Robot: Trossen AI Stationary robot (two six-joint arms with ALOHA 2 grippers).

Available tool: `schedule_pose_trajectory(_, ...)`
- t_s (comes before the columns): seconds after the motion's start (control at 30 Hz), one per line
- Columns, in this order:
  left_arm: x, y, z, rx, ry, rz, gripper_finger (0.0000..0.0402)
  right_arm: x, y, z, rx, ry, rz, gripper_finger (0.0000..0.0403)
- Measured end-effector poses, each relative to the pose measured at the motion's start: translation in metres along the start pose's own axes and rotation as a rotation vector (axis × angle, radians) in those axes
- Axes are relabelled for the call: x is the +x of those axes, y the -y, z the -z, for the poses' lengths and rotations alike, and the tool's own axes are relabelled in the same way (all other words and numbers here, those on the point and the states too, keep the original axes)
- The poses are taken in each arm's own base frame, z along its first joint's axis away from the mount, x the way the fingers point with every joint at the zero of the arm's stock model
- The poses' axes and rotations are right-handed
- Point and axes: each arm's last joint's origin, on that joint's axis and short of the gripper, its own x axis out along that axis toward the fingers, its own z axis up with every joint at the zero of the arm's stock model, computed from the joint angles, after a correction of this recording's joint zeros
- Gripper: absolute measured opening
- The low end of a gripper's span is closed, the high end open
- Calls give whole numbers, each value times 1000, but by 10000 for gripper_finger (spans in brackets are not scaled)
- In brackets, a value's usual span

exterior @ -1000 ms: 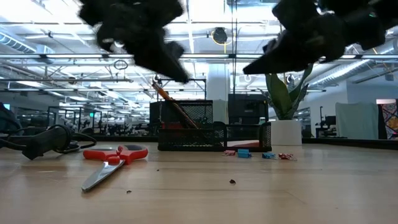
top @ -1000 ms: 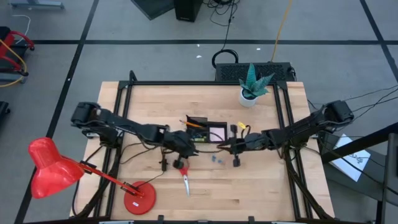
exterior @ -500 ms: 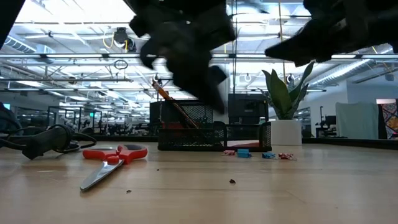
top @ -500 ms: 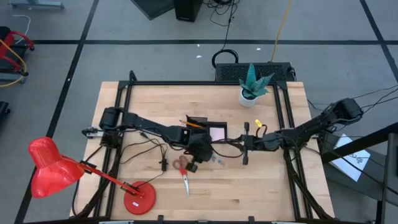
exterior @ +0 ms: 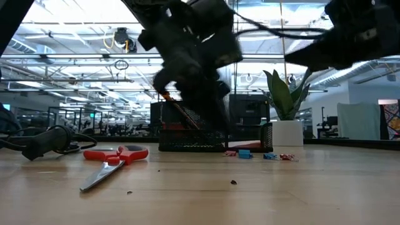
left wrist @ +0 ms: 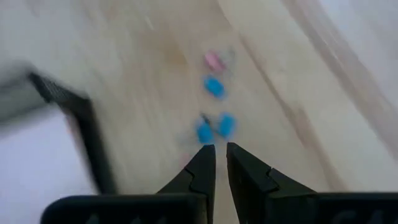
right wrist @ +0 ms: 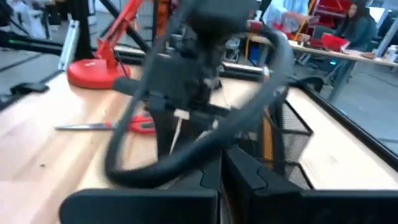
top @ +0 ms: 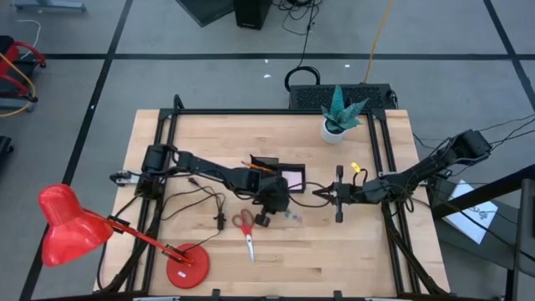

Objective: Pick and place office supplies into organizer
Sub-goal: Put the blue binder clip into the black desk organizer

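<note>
Tool point(left wrist: 221, 152) nearer clips point(left wrist: 214, 124) than before.

We see the left gripper point(top: 279, 206) hanging just in front of the organizer point(top: 277, 177), crowding the clips point(left wrist: 214, 121) below it. Scissors point(top: 247, 230) and cables point(top: 196, 201) clutter the surface point(top: 334, 259) to its left; the front right corner lies bare.
</note>
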Motion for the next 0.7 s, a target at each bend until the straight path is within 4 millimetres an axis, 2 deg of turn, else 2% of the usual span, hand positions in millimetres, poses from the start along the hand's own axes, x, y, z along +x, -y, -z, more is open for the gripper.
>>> schedule_pose_trajectory(0.13, -15, 14, -12, 121, -7, -77, 47, -1, 0, -1, 6, 16, -5, 1)
schedule_pose_trajectory(0.27, -43, 32, -25, 193, 13, -114, 47, -1, 0, -4, 21, 40, -6, 3)
schedule_pose_trajectory(0.43, -81, 51, -31, 227, 17, -96, 47, -1, -1, -3, 23, 44, -9, 4)
schedule_pose_trajectory(0.53, -102, 63, -33, 257, 53, 24, 47, -1, -1, -3, 30, 45, -13, 4)
schedule_pose_trajectory(0.7, -120, 80, -26, 403, 172, 421, 47, -1, -1, -4, 35, 57, -34, 4)
